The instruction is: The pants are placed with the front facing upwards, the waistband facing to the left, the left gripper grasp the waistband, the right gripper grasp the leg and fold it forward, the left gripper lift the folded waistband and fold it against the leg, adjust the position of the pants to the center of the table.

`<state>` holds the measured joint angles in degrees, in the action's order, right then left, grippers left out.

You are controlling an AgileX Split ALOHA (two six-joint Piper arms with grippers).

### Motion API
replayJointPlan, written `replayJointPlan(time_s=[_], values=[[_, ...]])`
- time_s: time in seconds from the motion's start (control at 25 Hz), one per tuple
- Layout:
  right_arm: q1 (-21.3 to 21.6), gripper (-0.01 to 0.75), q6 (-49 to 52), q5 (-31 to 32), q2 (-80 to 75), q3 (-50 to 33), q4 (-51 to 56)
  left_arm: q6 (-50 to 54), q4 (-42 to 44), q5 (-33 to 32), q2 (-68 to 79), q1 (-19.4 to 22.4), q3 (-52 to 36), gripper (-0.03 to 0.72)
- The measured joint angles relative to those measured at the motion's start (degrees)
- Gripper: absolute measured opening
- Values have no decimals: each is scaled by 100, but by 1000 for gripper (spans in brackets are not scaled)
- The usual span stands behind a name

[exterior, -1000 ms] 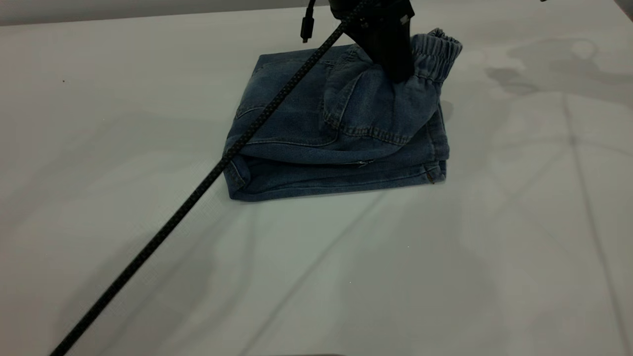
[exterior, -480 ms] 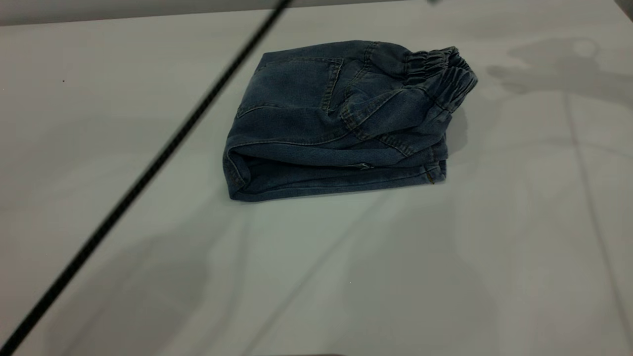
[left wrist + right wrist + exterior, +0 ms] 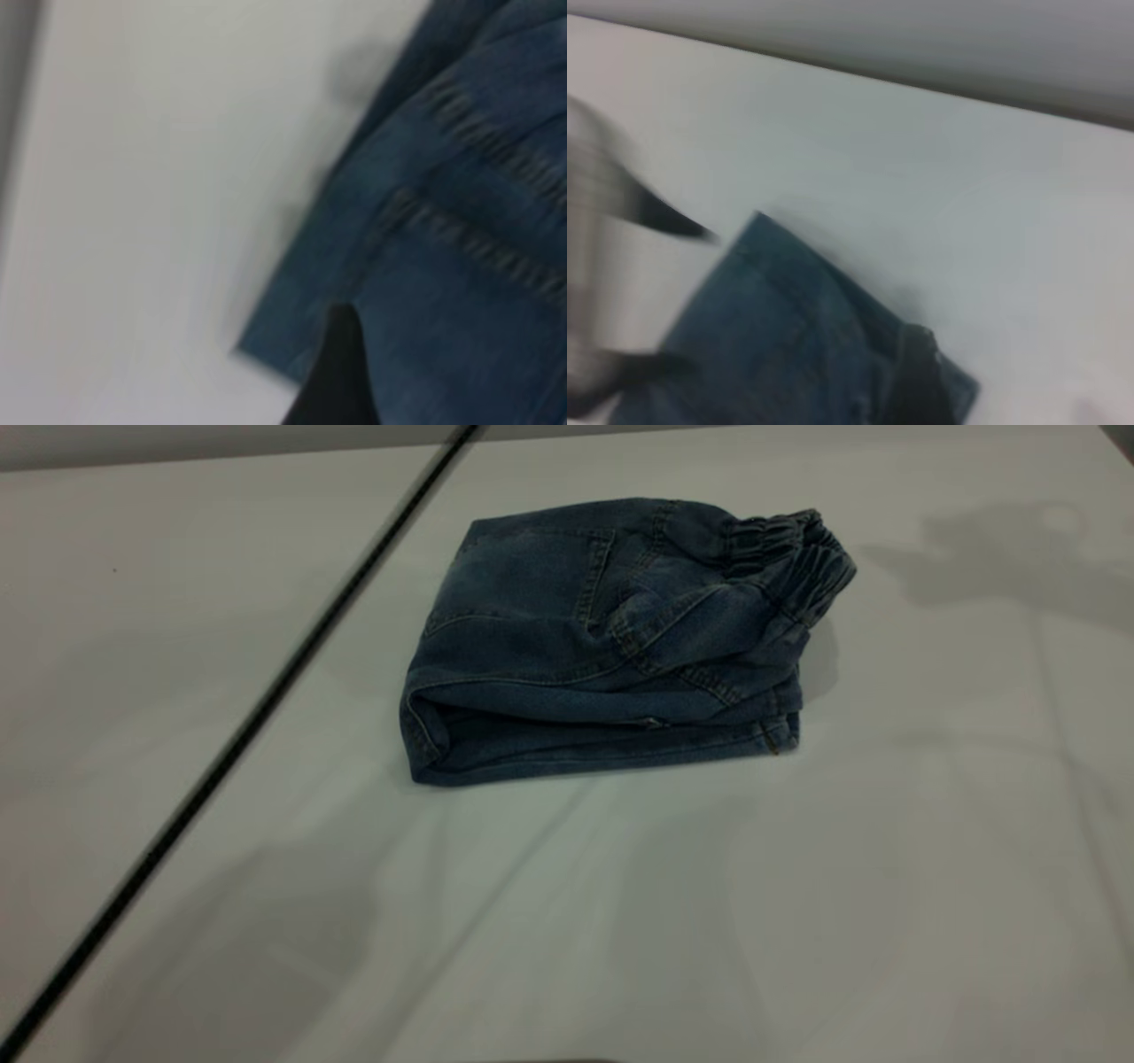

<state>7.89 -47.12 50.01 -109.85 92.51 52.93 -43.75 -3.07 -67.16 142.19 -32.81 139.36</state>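
Pale grey tabletop [image 3: 797, 921] fills the exterior view, bare but for soft shadows and a black cable [image 3: 230, 740] slanting across its 9 o'clock side. Folded into a compact bundle, the pants [image 3: 576, 646] lie toward 12 o'clock, the waistband [image 3: 797, 558] bunched at the bundle's 2 o'clock corner. Neither pincer shows clearly — their state cannot be told. What remains looks like centring: push low against the thick folded edge, slowly, so the layers stay stacked.
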Motion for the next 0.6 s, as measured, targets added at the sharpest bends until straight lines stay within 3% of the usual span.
replayJointPlan(time_s=[0.6], values=[[-126,477,92,428,251,0,113,-147,-425,0,1427,-5,0,584]])
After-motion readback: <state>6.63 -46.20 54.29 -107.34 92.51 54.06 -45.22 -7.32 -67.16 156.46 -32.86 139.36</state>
